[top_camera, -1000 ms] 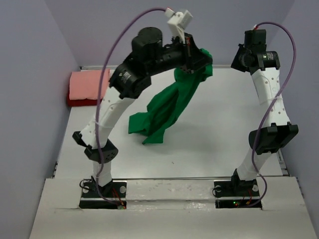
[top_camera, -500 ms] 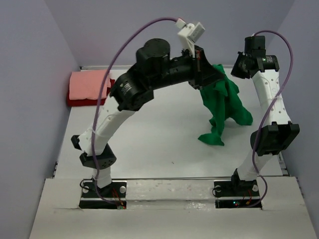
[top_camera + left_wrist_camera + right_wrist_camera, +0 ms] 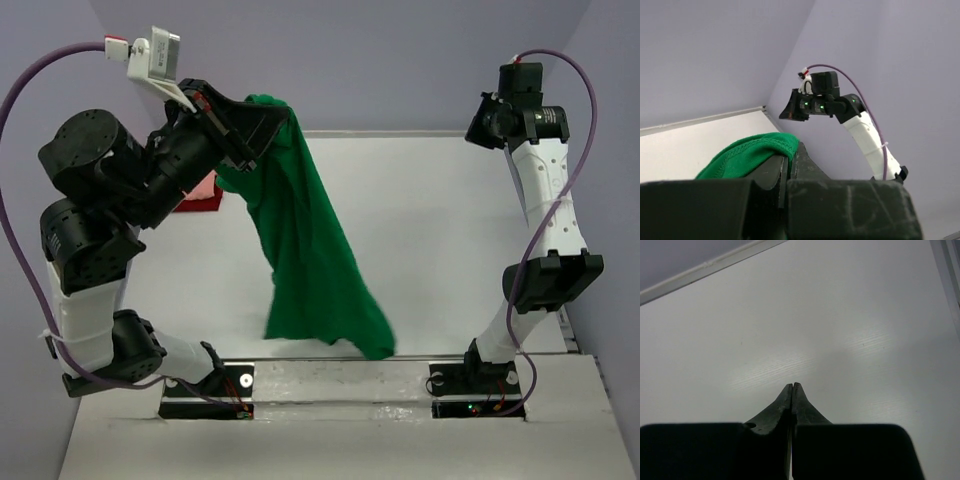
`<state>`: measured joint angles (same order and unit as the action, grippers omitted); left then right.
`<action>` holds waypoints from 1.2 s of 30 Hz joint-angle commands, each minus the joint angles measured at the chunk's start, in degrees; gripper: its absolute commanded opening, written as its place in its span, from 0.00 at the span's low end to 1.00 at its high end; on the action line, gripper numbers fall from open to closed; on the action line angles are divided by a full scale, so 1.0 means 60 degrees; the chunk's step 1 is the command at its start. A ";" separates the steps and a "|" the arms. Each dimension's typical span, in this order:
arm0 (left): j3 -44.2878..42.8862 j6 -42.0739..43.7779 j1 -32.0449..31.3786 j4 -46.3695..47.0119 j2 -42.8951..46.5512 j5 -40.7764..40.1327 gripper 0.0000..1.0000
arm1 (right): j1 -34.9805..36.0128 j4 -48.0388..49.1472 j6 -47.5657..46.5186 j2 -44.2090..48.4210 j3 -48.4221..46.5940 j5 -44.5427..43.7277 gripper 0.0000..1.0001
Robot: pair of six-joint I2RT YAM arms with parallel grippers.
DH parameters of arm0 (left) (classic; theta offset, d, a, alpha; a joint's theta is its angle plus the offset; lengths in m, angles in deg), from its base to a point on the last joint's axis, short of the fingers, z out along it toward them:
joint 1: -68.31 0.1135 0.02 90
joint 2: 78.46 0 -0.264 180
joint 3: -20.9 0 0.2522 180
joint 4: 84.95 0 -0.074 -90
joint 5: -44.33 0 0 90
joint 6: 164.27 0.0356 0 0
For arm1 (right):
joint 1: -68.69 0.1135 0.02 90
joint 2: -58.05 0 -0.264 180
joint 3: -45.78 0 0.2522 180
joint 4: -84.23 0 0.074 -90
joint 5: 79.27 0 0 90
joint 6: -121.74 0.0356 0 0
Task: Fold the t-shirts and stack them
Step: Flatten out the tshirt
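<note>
A bright green t-shirt [image 3: 305,260] hangs in the air, pinched at its top by my left gripper [image 3: 272,112], which is raised high at the back left. The cloth drapes down, and its lower end reaches the near edge of the table. In the left wrist view a green hem [image 3: 752,152] is clamped between the shut fingers of my left gripper [image 3: 790,150]. A salmon-pink t-shirt [image 3: 205,187] on a dark red t-shirt [image 3: 205,203] shows only as a sliver behind the left arm. My right gripper [image 3: 792,386] is shut on nothing above bare table, and its arm [image 3: 535,170] stands tall at the right.
The white table [image 3: 450,230] is walled by lilac panels on the left, the back and the right. A metal rail [image 3: 330,365] runs along the near edge between the two arm bases.
My left arm has swung from the back right to the back left, carrying the green t-shirt with it. The shirt now hangs longer and further left. The right arm has barely moved.
</note>
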<state>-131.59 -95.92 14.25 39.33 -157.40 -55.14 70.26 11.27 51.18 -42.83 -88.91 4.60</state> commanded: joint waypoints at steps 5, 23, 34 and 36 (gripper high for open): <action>-0.0987 0.0181 0.0762 -0.0595 -0.1477 -0.0574 0.00 | 0.0003 0.0008 -0.0076 0.0305 -0.0325 0.0363 0.00; -0.2015 0.0209 -0.0393 0.0591 -0.3837 0.1506 0.00 | 0.0003 0.0154 -0.0149 0.0216 -0.0047 0.0275 0.00; -0.1457 0.0488 -0.0555 -0.0375 -0.2445 -0.0368 0.00 | 0.0003 0.0229 -0.0091 0.0173 0.0072 0.0450 0.00; -0.1413 0.0634 -0.0526 -0.0507 -0.2197 -0.0807 0.00 | 0.0003 0.0170 -0.0149 0.0085 -0.0134 0.0451 0.00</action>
<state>-139.53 -94.41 10.92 34.72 -176.52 -53.63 70.26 11.29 51.01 -42.79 -87.07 6.48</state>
